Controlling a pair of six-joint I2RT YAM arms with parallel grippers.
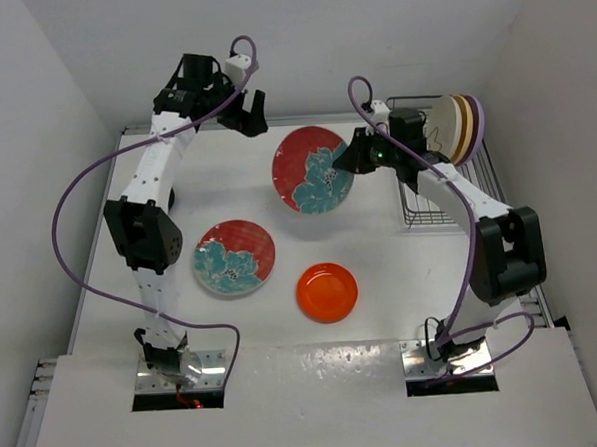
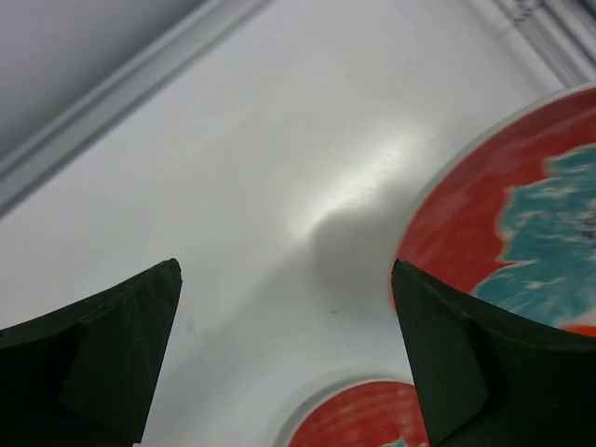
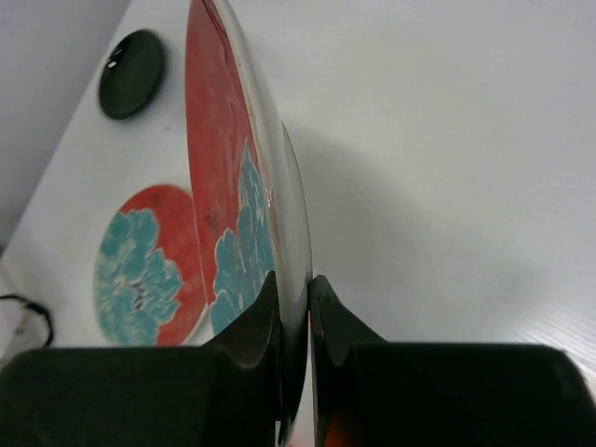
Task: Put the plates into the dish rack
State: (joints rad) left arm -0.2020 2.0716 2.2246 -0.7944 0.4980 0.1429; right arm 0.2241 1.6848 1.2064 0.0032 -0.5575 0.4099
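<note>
My right gripper (image 1: 353, 161) is shut on the rim of a red plate with teal flowers (image 1: 312, 170) and holds it tilted above the table; the right wrist view shows this plate (image 3: 233, 186) edge-on between my fingers. A second red flowered plate (image 1: 234, 257) and a plain orange plate (image 1: 327, 292) lie flat on the table. A small black plate (image 3: 131, 73) lies far off in the right wrist view. The dish rack (image 1: 429, 199) at the right holds cream, tan-yellow and lavender plates (image 1: 458, 128) upright. My left gripper (image 1: 247, 114) is open and empty, high at the back.
The left wrist view shows bare white table (image 2: 279, 168), the held plate's edge (image 2: 503, 214) and the flat flowered plate's rim (image 2: 363, 414). Walls close the table at back and both sides.
</note>
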